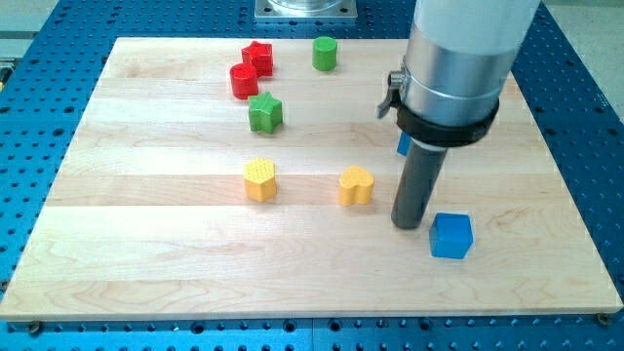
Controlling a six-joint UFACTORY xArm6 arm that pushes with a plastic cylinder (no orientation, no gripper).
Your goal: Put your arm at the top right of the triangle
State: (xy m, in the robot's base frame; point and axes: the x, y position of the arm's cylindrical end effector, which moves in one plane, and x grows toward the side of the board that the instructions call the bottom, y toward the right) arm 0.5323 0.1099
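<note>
My tip (pixel 408 225) rests on the wooden board (pixel 146 253), right of centre. A blue cube (pixel 451 235) lies just to the tip's right and slightly lower. A yellow heart (pixel 357 185) lies to the tip's upper left. A small blue block (pixel 401 144) peeks out at the rod's left edge, above the tip; the arm hides most of it and its shape cannot be made out. No clear triangle shows elsewhere.
A yellow hexagon (pixel 259 179) lies left of the heart. A green star (pixel 264 112), a red cylinder (pixel 243 80), a red star (pixel 257 57) and a green cylinder (pixel 325 53) sit at the view's upper left. The arm's wide body covers the upper right.
</note>
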